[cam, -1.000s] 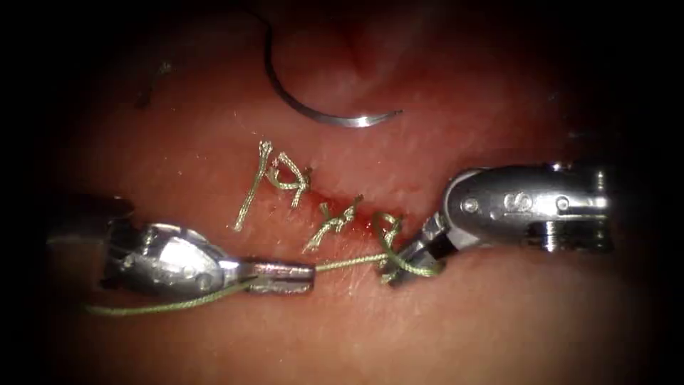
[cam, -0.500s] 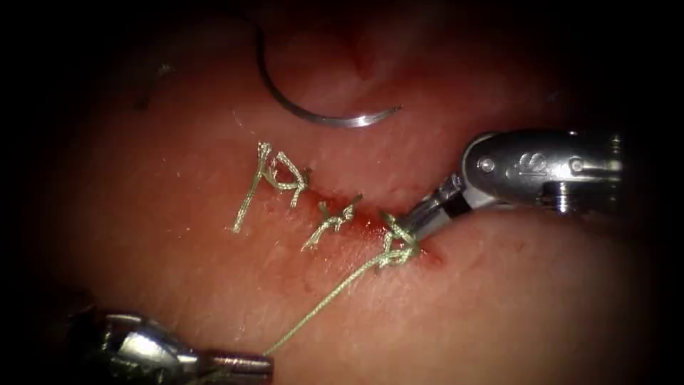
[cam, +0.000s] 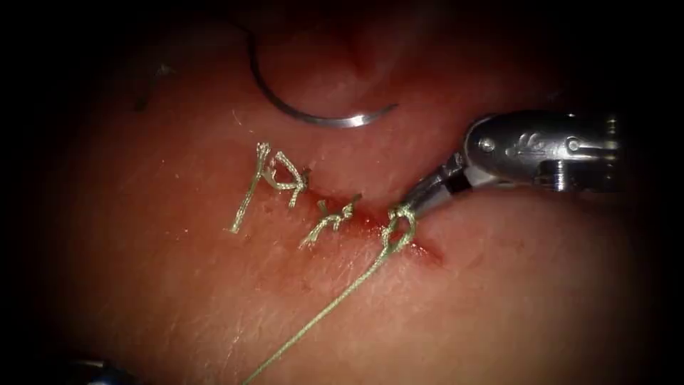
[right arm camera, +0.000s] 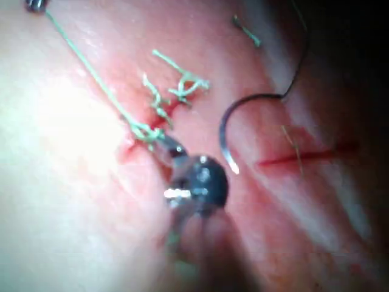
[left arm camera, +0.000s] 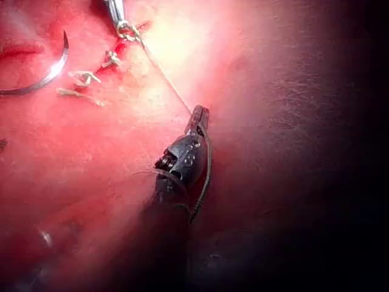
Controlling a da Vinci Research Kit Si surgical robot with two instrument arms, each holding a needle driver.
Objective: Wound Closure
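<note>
Both tools (cam: 412, 209) (left arm camera: 199, 115) grip thread (cam: 335, 303) | needle (cam: 313, 117) lies free

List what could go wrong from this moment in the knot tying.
1. The thread runs taut from the left tool to the knot at the cut, with the right tool gripping its other end. Harder pulling might snap it or tear the tissue.
2. The needle lies loose on the tissue beyond the cut; dragging thread might shift it.
</note>
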